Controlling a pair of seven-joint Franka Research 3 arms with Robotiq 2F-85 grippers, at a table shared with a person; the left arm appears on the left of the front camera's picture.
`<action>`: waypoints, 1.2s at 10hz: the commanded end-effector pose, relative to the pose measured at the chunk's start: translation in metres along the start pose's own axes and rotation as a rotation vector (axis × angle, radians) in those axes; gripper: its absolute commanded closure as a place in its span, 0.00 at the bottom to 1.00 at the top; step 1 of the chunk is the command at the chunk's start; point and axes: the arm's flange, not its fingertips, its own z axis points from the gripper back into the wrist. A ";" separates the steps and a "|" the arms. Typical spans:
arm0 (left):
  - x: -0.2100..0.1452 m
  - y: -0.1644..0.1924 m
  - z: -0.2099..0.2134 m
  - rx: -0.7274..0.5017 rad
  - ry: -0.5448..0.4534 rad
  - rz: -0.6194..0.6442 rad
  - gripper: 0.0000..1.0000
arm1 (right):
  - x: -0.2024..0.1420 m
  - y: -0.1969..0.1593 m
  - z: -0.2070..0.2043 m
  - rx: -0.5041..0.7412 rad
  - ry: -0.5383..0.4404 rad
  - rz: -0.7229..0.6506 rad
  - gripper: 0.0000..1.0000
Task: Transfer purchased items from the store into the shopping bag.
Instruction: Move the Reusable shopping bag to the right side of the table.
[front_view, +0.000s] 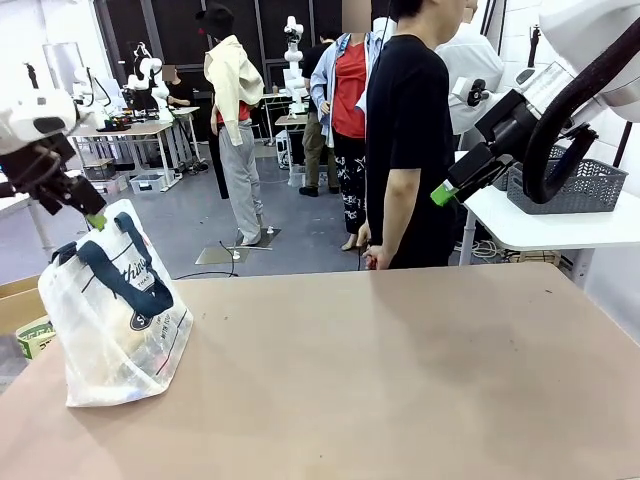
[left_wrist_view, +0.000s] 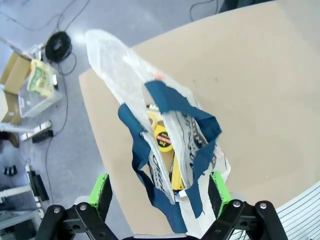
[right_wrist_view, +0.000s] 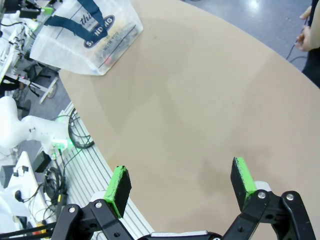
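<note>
The shopping bag stands at the table's left end, translucent white with navy handles and lettering. From above, its mouth gapes and yellow purchased items show inside. My left gripper hangs open just above the bag's top, its green pads either side of the handles and holding nothing. My right gripper is raised at the right, open and empty, high over bare tabletop, with the bag far off. The store, a dark grey lattice basket, sits on a white side table behind the right arm.
A person in a black shirt stands at the far edge, one hand near the table. A cardboard box sits on the floor left of the table. The brown tabletop is bare right of the bag.
</note>
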 end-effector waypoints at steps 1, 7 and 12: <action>0.012 0.004 0.018 -0.030 -0.068 -0.080 0.00 | -0.001 0.001 -0.001 0.012 -0.007 -0.014 0.00; 0.052 0.002 0.009 -0.600 -0.220 -0.334 0.00 | -0.001 0.001 -0.001 0.012 -0.007 -0.014 0.00; 0.046 -0.020 -0.001 -0.698 -0.335 -0.633 0.00 | -0.001 0.001 -0.001 0.012 -0.007 -0.014 0.00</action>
